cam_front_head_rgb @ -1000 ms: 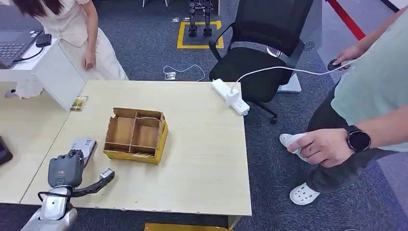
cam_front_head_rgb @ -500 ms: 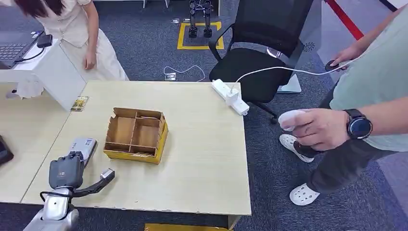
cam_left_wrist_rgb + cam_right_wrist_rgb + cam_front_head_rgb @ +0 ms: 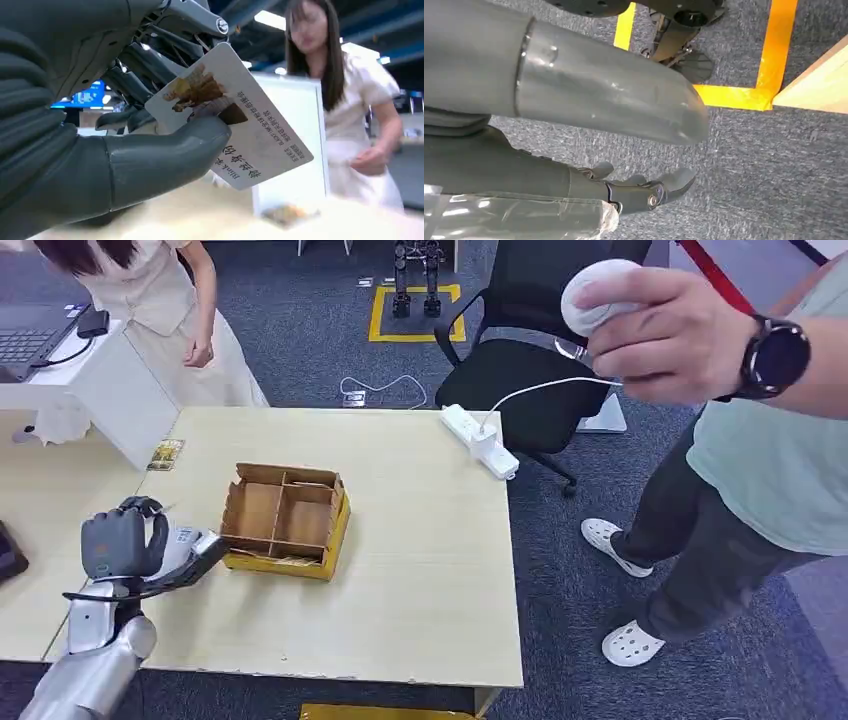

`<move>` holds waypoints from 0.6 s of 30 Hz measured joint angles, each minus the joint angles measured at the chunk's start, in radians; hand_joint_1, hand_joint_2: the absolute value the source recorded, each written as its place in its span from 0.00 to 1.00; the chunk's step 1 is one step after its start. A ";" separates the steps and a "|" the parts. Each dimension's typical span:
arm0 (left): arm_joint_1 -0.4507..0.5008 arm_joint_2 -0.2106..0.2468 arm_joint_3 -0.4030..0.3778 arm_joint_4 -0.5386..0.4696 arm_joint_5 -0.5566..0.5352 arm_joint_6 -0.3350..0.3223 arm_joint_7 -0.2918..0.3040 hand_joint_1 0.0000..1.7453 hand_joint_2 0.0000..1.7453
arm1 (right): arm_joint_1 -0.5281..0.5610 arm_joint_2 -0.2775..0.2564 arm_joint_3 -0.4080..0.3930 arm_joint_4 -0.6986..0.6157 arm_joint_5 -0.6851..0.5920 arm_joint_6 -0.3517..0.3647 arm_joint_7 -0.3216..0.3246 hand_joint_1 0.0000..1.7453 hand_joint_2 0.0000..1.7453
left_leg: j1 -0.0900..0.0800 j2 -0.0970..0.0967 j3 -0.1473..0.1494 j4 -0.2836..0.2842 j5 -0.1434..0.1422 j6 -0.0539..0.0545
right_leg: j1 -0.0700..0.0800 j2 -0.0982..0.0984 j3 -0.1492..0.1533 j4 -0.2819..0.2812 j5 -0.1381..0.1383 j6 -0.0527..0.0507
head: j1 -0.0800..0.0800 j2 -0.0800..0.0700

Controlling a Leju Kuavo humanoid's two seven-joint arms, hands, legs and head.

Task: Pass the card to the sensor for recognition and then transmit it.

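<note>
So the left hand (image 3: 125,545) was over the front-left corner of the pale wooden table (image 3: 420,570), pinching the white printed card (image 3: 235,117) between its thick grey thumb (image 3: 165,155) and the darker fingers (image 3: 150,75). The left wrist view made that grip obvious: picture and rows of text on the card face, thumb pressed flat across it. From the head view the card (image 3: 185,545) was just a pale sliver poking out toward 3 o'clock of the hand, right by the open yellow cardboard box with dividers (image 3: 285,520), close to its left wall but whether touching, I couldn't tell.

The right hand (image 3: 639,192) was hanging down over the grey carpet (image 3: 764,165) beside yellow floor tape (image 3: 744,95), fingers open and nearly straight with nothing in them.

The wrist view also caught a person in a white dress (image 3: 350,115) behind an upright white panel (image 3: 290,145); the head view put that person (image 3: 170,310) at 11 o'clock of the table.

Room-wise, the tabletop right of the box was bare out to its edge, with a white power strip (image 3: 480,440) at the far edge. A small picture card (image 3: 165,453) lay at the far-left corner. At 2 o'clock, another person's hand wearing a black watch (image 3: 680,335) held a white rounded object (image 3: 600,295) up high.
</note>
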 joint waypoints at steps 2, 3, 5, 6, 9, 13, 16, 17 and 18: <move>-0.038 0.016 0.003 -0.005 0.007 0.000 -0.001 1.00 1.00 | -0.001 0.000 0.010 -0.001 -0.001 0.000 0.000 0.00 0.00 | 0.000 0.000 0.000 0.000 0.000 0.000 | 0.000 0.000 0.000 0.000 0.000 0.000 | 0.000 0.000; -0.055 0.020 0.005 -0.005 0.015 0.000 -0.003 1.00 1.00 | -0.002 -0.001 0.015 -0.001 -0.002 0.000 0.000 0.00 0.00 | 0.000 0.000 0.000 0.000 0.000 0.000 | 0.000 0.000 0.000 0.000 0.000 0.000 | 0.000 0.000; -0.086 0.027 0.011 -0.006 0.029 0.000 -0.015 1.00 1.00 | -0.004 -0.001 0.023 -0.001 -0.003 0.000 0.000 0.00 0.00 | 0.000 0.000 0.000 0.000 0.000 0.000 | 0.000 0.000 0.000 0.000 0.000 0.000 | 0.000 0.000; -0.099 0.028 0.011 -0.006 0.033 0.000 -0.019 1.00 1.00 | -0.005 -0.001 0.026 -0.001 -0.003 0.000 0.000 0.00 0.00 | 0.000 0.000 0.000 0.000 0.000 0.000 | 0.000 0.000 0.000 0.000 0.000 0.000 | 0.000 0.000; -0.134 0.032 0.011 -0.006 0.036 0.003 -0.020 1.00 1.00 | -0.010 -0.001 0.039 -0.001 -0.006 0.000 0.000 0.00 0.00 | 0.000 0.000 0.000 0.000 0.000 0.000 | 0.000 0.000 0.000 0.000 0.000 0.000 | 0.000 0.000; -0.171 0.032 0.011 -0.006 0.027 0.003 -0.019 1.00 1.00 | -0.016 -0.001 0.051 -0.001 -0.010 0.000 -0.001 0.00 0.00 | 0.000 0.000 0.000 0.000 0.000 0.000 | 0.000 0.000 0.000 0.000 0.000 0.000 | 0.000 0.000; -0.194 0.032 0.011 -0.005 0.018 0.004 -0.019 1.00 1.00 | -0.022 -0.001 0.060 0.000 -0.012 0.000 -0.003 0.00 0.00 | 0.000 0.000 0.000 0.000 0.000 0.000 | 0.000 0.000 0.000 0.000 0.000 0.000 | 0.000 0.000; -0.199 0.030 0.011 -0.005 0.018 0.005 -0.019 1.00 1.00 | -0.024 -0.001 0.064 0.001 -0.014 0.000 -0.004 0.00 0.00 | 0.000 0.000 0.000 0.000 0.000 0.000 | 0.000 0.000 0.000 0.000 0.000 0.000 | 0.000 0.000; -0.205 0.029 0.011 -0.005 0.018 0.005 -0.019 1.00 1.00 | -0.026 -0.001 0.067 0.001 -0.014 0.000 -0.004 0.00 0.00 | 0.000 0.000 0.000 0.000 0.000 0.000 | 0.000 0.000 -0.001 0.000 0.000 0.000 | 0.000 0.000</move>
